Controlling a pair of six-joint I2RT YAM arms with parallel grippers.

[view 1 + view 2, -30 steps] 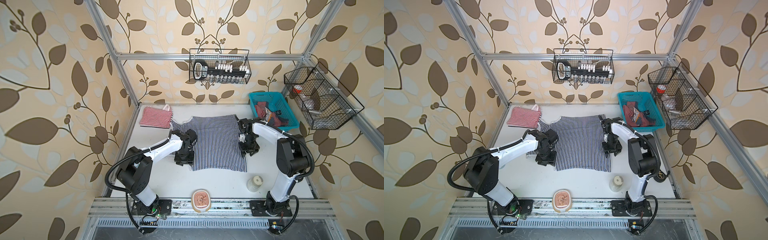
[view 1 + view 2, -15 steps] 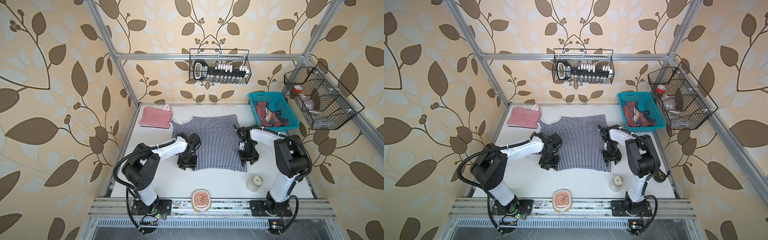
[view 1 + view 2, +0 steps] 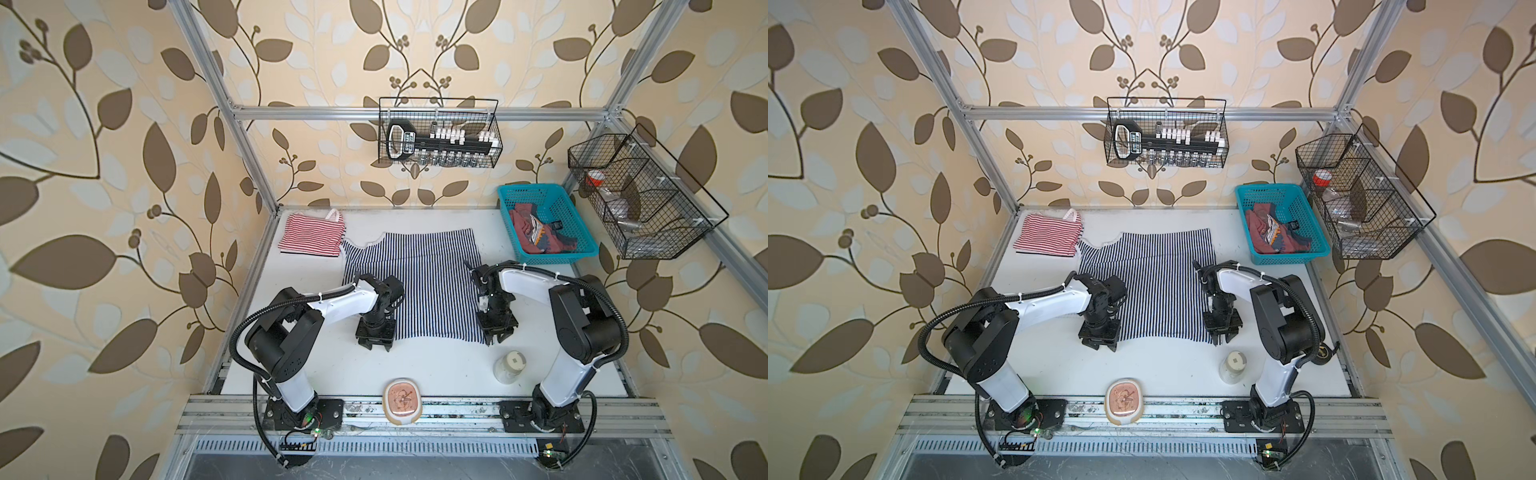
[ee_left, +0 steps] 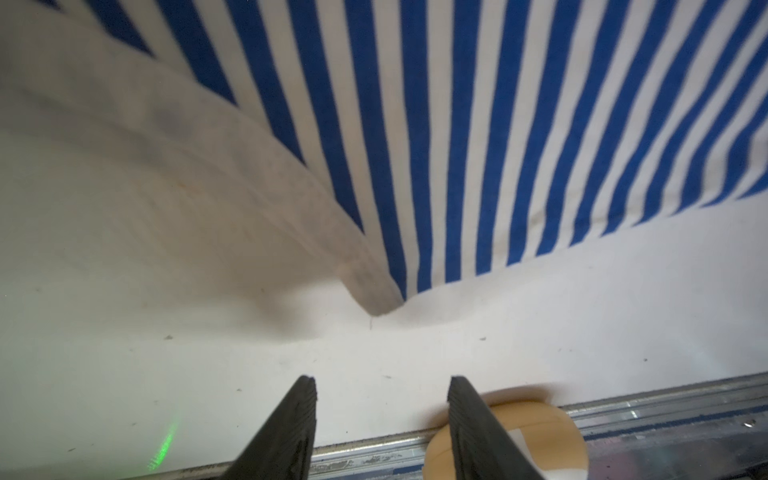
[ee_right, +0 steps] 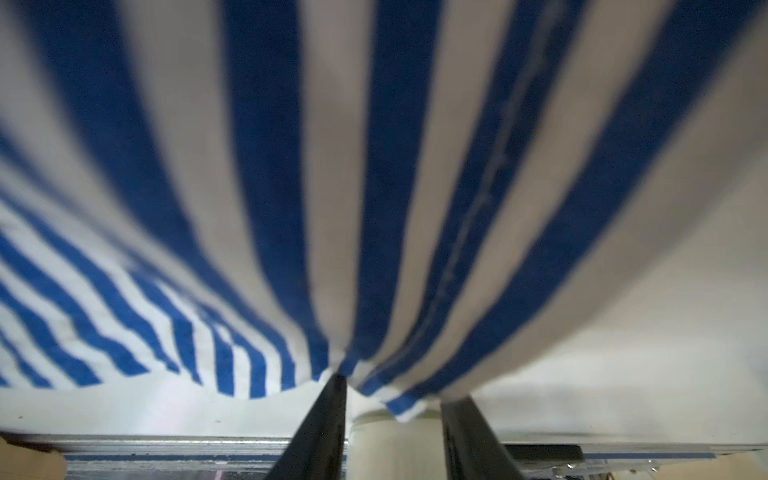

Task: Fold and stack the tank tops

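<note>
A navy-and-white striped tank top (image 3: 424,282) (image 3: 1154,282) lies spread flat mid-table. My left gripper (image 3: 375,345) (image 3: 1099,345) hovers at its near left corner, open and empty; in the left wrist view the hem corner (image 4: 374,299) lies just beyond the gripper (image 4: 382,380). My right gripper (image 3: 497,338) (image 3: 1222,338) stands at the near right corner. In the right wrist view a fabric tip (image 5: 405,409) hangs between the fingers of the gripper (image 5: 395,388), with a gap still showing. A folded red-and-white striped top (image 3: 311,235) sits back left. A dusty red top (image 3: 536,232) lies in the teal basket (image 3: 508,220).
A white-lidded jar (image 3: 509,365) stands just in front of my right gripper. A tan round container (image 3: 402,400) rests at the front rail. Wire baskets hang on the back wall (image 3: 438,143) and on the right wall (image 3: 640,199).
Both grippers have slid toward the front edge, down the striped top's sides to its near corners. The right jaws have narrowed around the corner fabric.
</note>
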